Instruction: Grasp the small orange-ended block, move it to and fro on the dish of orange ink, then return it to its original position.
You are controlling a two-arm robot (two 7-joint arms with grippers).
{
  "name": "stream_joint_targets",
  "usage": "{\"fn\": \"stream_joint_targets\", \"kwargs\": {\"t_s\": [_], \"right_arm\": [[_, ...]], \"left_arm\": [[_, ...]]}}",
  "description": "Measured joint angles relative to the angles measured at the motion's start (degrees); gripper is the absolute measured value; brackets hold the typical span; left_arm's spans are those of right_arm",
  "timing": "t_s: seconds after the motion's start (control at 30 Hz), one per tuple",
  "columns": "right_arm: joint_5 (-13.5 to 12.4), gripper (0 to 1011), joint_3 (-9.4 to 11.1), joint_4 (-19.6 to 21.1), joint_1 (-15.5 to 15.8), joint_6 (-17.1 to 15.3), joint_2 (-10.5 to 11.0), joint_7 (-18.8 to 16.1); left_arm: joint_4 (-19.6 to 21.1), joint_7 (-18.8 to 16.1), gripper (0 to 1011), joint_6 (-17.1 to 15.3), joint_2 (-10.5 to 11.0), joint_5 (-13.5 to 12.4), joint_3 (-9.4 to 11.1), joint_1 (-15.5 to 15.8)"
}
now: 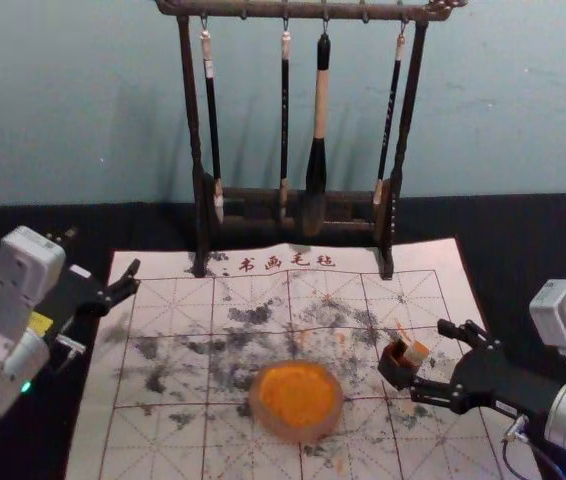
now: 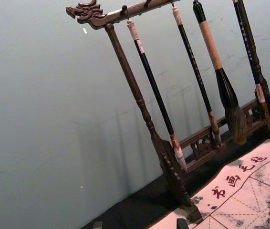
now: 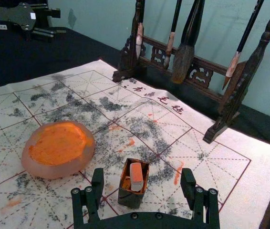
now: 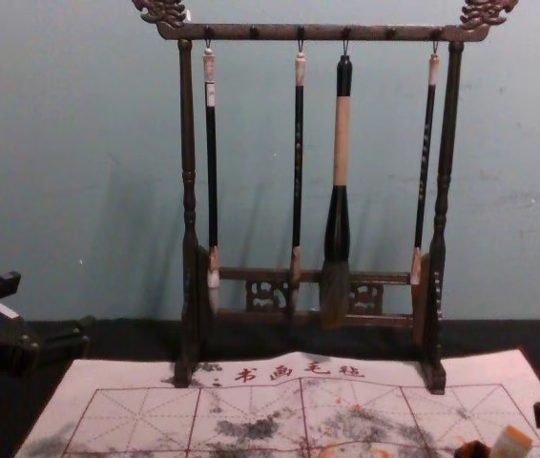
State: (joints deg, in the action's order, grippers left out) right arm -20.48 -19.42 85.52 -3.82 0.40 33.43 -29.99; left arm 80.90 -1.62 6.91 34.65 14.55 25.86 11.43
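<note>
A pale cloth mat (image 1: pixel 168 378), lightly rumpled, spreads over the black-covered table (image 1: pixel 485 225), printed with dark red squares and dashed guides and blotched with grey ink and orange smears. Across its far side stands a dark brush rack (image 1: pixel 192 110), its posts turned and lower rail fretted, with four brushes hanging, one thick with a plump, soft tip. The left gripper (image 1: pixel 103 258) is at the mat's far left, fingers spread and holding nothing. The right gripper (image 1: pixel 428 357) is low at the near right, its fingers open on either side of a box, gripping nothing. Near the mat's middle sits a round, translucent, thick-walled dish (image 1: pixel 298 432) of matt orange ink (image 1: pixel 298 392). Right of it is the small, square, dark box (image 1: pixel 391 372), open-topped and orange-stained inside. The block (image 1: pixel 416 353) rests in this box, tilted right, its top protruding: a squared stick, pale-sided, with a flat orange end.
</note>
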Motion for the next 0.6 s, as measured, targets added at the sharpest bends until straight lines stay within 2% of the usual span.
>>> {"fn": "stream_joint_targets", "kwargs": {"t_s": [0.3,0.6], "right_arm": [[0.0,994,0.0,0.0,0.0,0.1,0.0,0.0],[-0.1,763,0.0,0.0,0.1,0.2,0.1,0.0]], "left_arm": [[0.0,0.0,1001,0.0,0.0,0.0,0.0,0.0],[0.0,0.0,1001,0.0,0.0,0.0,0.0,0.0]]}}
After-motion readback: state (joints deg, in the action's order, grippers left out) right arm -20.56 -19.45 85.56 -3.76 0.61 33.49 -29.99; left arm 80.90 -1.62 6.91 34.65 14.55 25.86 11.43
